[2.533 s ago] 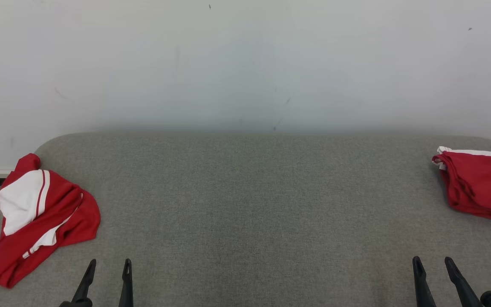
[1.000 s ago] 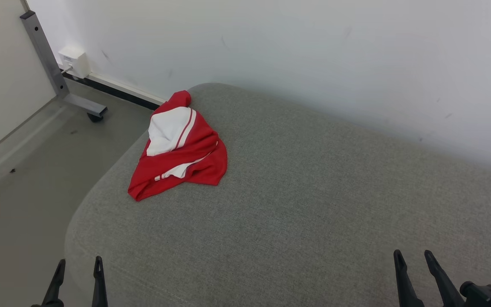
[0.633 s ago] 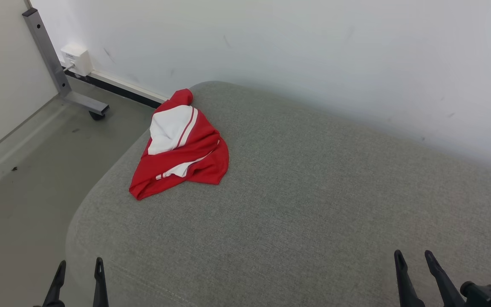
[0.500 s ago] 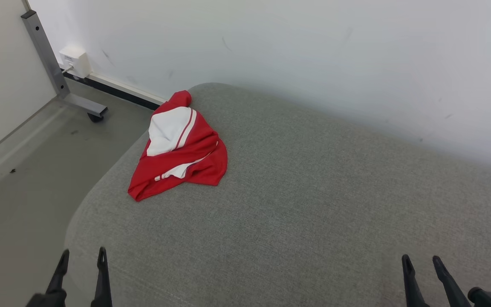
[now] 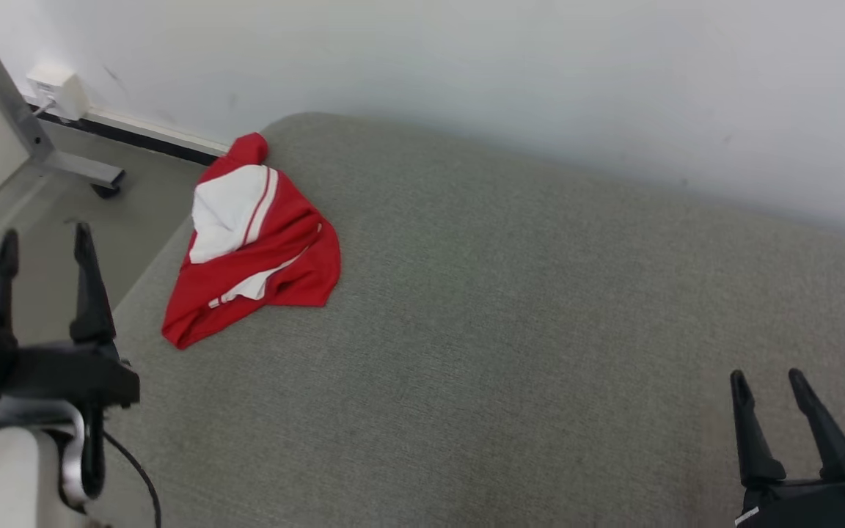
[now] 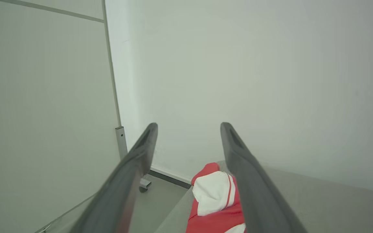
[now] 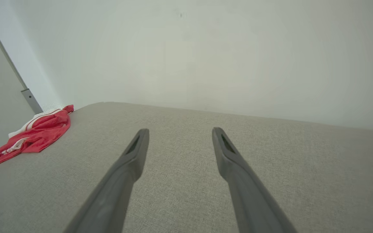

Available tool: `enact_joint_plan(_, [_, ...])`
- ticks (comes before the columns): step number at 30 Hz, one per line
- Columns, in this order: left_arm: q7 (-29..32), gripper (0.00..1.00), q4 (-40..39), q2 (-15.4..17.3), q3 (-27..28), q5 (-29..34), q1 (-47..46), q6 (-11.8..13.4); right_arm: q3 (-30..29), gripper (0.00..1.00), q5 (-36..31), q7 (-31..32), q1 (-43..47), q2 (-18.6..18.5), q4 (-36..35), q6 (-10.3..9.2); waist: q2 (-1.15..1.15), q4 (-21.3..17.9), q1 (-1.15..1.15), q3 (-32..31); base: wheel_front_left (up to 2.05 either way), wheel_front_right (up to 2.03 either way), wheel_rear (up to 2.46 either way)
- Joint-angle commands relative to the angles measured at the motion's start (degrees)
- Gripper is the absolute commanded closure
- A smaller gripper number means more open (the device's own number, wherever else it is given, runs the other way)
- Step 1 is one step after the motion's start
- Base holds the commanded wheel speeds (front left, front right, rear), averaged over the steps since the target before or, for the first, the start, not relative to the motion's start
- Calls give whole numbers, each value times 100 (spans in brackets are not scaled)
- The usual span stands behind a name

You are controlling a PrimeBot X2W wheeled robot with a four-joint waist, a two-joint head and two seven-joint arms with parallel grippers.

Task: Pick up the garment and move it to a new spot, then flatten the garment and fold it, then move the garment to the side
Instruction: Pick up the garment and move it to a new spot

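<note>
The left pincer, open and empty, has risen toward the crumpled red-and-white jersey on the grey upholstered surface's far-left corner, apparently starting the pick-up; the right pincer waits open.

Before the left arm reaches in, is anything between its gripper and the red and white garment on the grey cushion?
Nothing visible does. The open left gripper points at the red and white garment, with only air and bare grey cushion between them.
</note>
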Motion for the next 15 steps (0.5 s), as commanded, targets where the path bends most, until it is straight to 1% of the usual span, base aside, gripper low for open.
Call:
enact_joint_plan(1, [20,0,33,39,38,-39,-253,-6,-50,0,-43,24,-100,-70,-74,7,-1,-881,-1,912,0,0,0])
enact_joint_plan(8, [134,0,428,321,200,-205,-1402,27,-343,0,-119,70,-349,-209,-424,7,-1,-1538,-1,1766,0,0,0])
enact_joint_plan(10, [147,0,592,378,203,-232,-1707,-1,-453,0,-147,65,-405,-237,-506,7,-1,-1652,-1,1963,0,0,0])
enact_joint_plan(11, [147,0,592,378,203,-232,-1707,-1,-453,0,-147,65,-405,-237,-506,7,-1,-1652,-1,1963,0,0,0])
enact_joint_plan(15, [167,0,1023,559,208,-235,-2237,-42,-581,0,-166,77,-519,-242,-696,7,-1,-1836,-1,2321,0,0,0])
